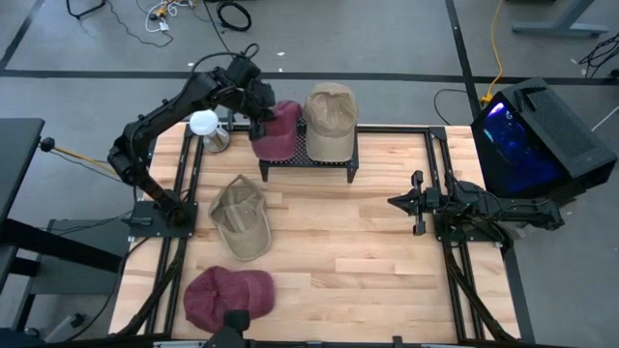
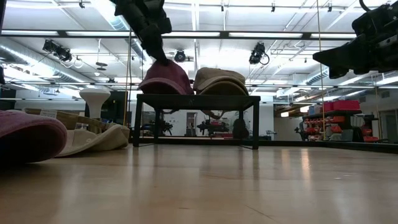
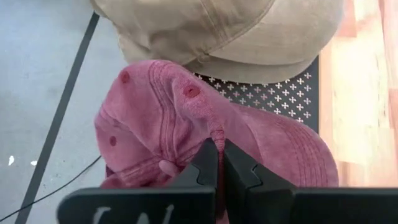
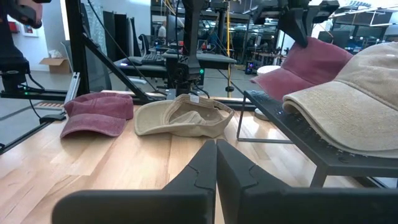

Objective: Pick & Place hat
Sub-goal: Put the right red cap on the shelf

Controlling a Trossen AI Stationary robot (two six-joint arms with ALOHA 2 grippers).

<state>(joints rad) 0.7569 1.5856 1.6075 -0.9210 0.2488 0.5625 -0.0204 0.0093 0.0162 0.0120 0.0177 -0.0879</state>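
A maroon hat [image 3: 186, 124] sits on the left end of the black mesh rack [image 1: 329, 162], next to a tan hat [image 1: 331, 118] on the same rack. My left gripper [image 3: 219, 144] is shut on the maroon hat's crown; it comes down from above [image 2: 163, 60]. A second tan hat [image 1: 240, 218] lies upside down on the table, and a second maroon hat [image 1: 230, 294] lies near the front edge. My right gripper [image 1: 398, 201] waits shut at the table's right side, level, touching nothing. My left gripper pinches a raised fold of cloth on the top of the maroon hat's crown [image 3: 214, 127] between its two fingertips. The fingers slant down from the table's left onto the hat. The hat's lower edge [image 2: 163, 92] meets the rack's top.
A white mushroom-shaped object [image 1: 205, 123] stands at the far left beside the rack. A black case with a lit blue panel [image 1: 527, 135] stands off the table's right edge. Bare wood [image 1: 338, 251] lies in front of the rack.
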